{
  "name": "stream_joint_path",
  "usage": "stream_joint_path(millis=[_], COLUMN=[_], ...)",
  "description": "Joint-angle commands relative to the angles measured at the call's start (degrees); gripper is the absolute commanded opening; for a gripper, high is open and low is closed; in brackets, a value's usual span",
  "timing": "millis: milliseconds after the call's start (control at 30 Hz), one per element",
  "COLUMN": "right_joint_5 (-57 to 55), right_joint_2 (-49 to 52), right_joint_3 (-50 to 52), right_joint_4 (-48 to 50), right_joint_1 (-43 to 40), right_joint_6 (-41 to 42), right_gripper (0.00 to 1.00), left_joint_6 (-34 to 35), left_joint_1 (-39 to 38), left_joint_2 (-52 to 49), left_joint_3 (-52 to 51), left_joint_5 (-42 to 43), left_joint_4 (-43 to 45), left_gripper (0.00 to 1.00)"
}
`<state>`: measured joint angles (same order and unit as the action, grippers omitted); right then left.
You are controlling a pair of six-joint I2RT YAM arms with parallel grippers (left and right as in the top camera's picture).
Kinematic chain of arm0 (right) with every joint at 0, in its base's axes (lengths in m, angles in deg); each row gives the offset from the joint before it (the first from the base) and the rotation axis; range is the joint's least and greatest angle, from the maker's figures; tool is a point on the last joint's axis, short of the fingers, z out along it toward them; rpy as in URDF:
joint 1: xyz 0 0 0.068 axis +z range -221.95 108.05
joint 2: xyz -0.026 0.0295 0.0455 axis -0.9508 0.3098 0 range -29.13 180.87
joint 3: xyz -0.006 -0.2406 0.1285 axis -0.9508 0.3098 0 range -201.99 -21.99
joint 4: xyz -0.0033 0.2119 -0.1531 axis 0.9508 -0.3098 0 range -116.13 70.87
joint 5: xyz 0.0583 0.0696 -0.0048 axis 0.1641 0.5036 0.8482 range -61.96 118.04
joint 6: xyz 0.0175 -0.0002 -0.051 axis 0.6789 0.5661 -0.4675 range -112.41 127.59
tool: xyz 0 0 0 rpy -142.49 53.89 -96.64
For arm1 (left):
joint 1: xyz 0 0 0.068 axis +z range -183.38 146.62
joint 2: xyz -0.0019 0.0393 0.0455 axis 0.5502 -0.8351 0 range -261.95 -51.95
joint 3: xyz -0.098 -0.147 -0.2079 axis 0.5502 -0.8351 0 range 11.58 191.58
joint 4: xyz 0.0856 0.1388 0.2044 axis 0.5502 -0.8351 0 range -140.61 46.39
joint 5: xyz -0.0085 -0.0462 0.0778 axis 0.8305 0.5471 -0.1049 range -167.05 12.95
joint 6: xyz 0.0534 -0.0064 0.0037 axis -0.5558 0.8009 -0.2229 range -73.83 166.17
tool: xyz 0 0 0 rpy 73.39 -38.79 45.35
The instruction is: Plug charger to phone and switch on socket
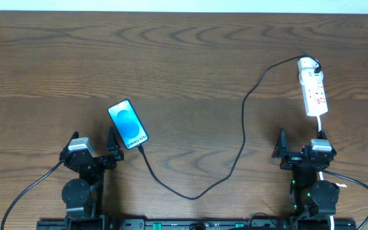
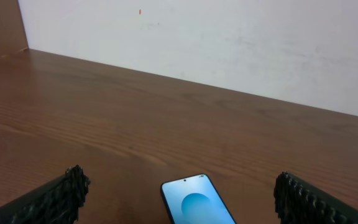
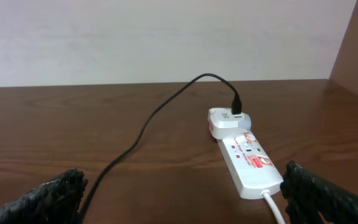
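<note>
Charger cable (image 1: 244,121), limp and light, trails across the tabletop (image 1: 184,51) from the socket (image 1: 313,89) at far right to the near end of the phone (image 1: 128,124), likely best pinched by its stiff tip, as left claw (image 1: 94,145) and right claw (image 1: 301,144) stand apart, empty.

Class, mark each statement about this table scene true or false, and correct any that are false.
1. The phone lies screen up on the table. True.
2. The left gripper is gripping the phone. False: its jaws stand open and hold nothing.
3. The charger runs to a white adapter at the far end of the socket. True.
4. The socket lies in front of the left arm. False: it lies ahead of the right gripper, which is open too.
</note>
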<state>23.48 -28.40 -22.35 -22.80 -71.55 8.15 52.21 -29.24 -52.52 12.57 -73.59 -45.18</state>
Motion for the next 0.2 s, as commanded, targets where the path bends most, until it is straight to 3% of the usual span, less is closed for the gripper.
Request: stream_joint_path(millis=[0, 167], right_joint_5=[-0.24, -0.24], right_joint_2=[-0.44, -0.44], right_joint_3=[0.07, 0.07], right_joint_4=[-0.24, -0.24], right_joint_1=[0.44, 0.44], right_joint_6=[-0.85, -0.85], right_gripper=[0.99, 0.99], left_joint_6=[0.26, 0.26], left_joint_1=[0.35, 0.35], left_joint_2=[0.24, 0.24], left_joint_3=[-0.76, -0.76], left_joint_5=[-0.09, -0.09], left_joint_4=[-2.29, -2.29], left_gripper=[0.98, 0.98])
